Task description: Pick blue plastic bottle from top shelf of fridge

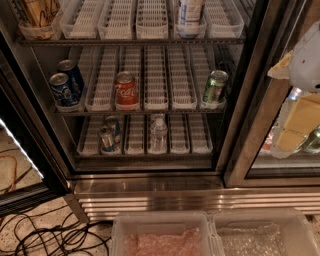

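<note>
The blue plastic bottle point(189, 16) stands in a white lane tray at the right of the top shelf point(130, 41) of the fridge point(150, 172); its white label shows and its top is cut off by the frame edge. My gripper point(298, 127), with pale yellow fingers under a white arm housing point(307, 52), is at the far right. It is in front of the right glass door, lower than the bottle and well to its right, and it touches nothing on the shelves.
A snack bag point(37, 15) sits top left. The middle shelf holds two blue cans point(65, 82), a red can point(126, 89) and a green can point(215, 86). The lower shelf holds cans point(107, 132) and a small clear bottle point(158, 132). Dark door post point(250, 100). Bins point(160, 235) and cables point(45, 235) below.
</note>
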`<state>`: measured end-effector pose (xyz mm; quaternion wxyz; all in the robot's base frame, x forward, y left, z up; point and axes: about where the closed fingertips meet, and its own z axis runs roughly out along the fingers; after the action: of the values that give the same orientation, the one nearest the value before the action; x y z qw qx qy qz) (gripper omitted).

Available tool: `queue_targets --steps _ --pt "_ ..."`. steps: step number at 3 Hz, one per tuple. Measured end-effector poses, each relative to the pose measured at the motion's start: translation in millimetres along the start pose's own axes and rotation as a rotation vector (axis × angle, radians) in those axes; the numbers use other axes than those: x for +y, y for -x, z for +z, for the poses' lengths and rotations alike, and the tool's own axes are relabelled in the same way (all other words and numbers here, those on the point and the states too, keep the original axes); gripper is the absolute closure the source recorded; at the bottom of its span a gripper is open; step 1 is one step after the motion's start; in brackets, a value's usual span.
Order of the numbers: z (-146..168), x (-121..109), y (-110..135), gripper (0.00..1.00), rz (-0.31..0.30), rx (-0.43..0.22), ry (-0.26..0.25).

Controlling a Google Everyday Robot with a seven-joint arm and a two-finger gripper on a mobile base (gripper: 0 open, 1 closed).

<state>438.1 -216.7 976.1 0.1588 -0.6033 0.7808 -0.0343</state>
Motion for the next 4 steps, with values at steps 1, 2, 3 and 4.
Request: queue_targets --steps 1,2,3,4 --pt "0.0 0.0 0.0 0.0 0.0 0.0 0.0" --pt "-3.6 -7.6 3.0 0.0 0.023 -0.014 -0.024" --pt "-3.9 -7.6 9.0 0.0 -0.008 -0.026 -0.003" --pt "-3.9 -7.6 9.0 0.0 -0.008 -0.026 -0.003"
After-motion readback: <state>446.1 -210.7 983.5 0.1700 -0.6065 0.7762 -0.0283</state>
